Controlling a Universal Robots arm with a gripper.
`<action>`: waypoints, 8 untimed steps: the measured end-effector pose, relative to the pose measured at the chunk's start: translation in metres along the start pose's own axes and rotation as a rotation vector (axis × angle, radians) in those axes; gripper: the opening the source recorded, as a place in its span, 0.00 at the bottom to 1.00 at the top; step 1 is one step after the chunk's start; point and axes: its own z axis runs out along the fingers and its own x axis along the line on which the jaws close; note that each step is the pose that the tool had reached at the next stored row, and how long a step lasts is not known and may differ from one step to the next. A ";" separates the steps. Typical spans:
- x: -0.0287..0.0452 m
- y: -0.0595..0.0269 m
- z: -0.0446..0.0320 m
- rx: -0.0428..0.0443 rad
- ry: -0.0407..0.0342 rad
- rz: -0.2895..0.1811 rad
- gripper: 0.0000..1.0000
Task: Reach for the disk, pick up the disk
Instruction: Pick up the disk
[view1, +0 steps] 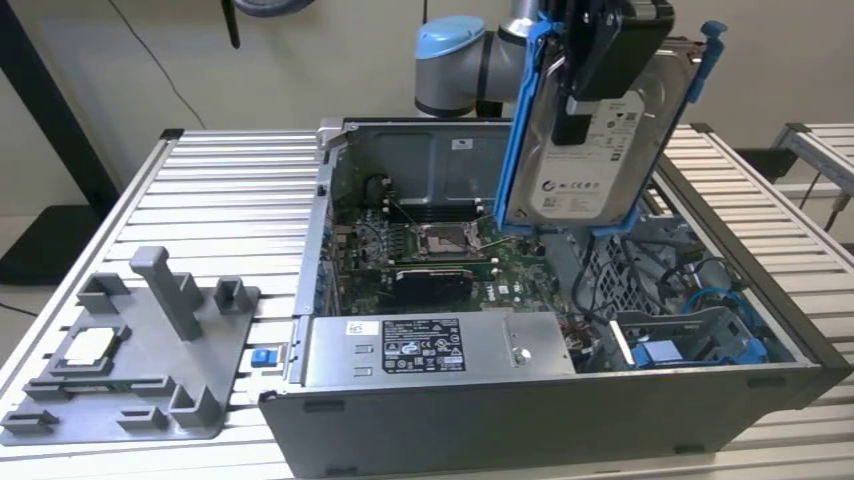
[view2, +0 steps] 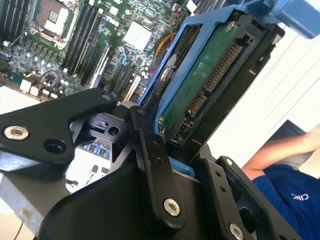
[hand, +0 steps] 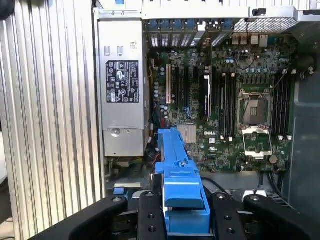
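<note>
Hanging upright in the exterior view, well above the open computer case (view1: 561, 420), the disk (view1: 594, 140) in its blue bracket (view1: 518, 130), label facing the camera, nothing touching its lower edge. Clamped on its upper part by the gripper (view1: 601, 60), dark fingers closing over the top of the label. Judged from that: reach done, grasp made, lift well under way or complete, nothing obvious left of the pick-up. Below and left of it, the motherboard (view1: 427, 250) with its bare processor socket; nearer, the grey power supply box (view1: 441, 348) with its black-and-white sticker; at the near right corner of the case, a dark grey drive bay (view1: 694, 345) with blue parts. On the slatted table (view1: 200, 200) at the exterior view's left, a grey fixture (view1: 134, 350) carrying a small white-topped chip (view1: 88, 346), well apart from the case.

Seen in the second wrist view from its connector end: green circuit board and pins, blue bracket (view2: 170, 90) around the edge, black fingers (view2: 155, 165) pressed against its side. Beyond, the motherboard (view2: 75, 40); off to one side, a person's arm and a blue sleeve (view2: 290, 195).

Looking down in the first wrist view: blue bracket (hand: 180, 180) edge-on between the black fingers (hand: 150, 220), closed tight on either side. Far beneath, the motherboard (hand: 225, 100) and power supply box (hand: 122, 85), confirming clear air under the drive.
</note>
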 end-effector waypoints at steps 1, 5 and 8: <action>0.0016 -0.0012 0.0001 -0.0004 0.0000 0.000 0.00; 0.0077 -0.0060 0.0007 -0.0018 0.0001 0.000 0.00; 0.0118 -0.0091 0.0012 -0.0025 0.0001 0.000 0.00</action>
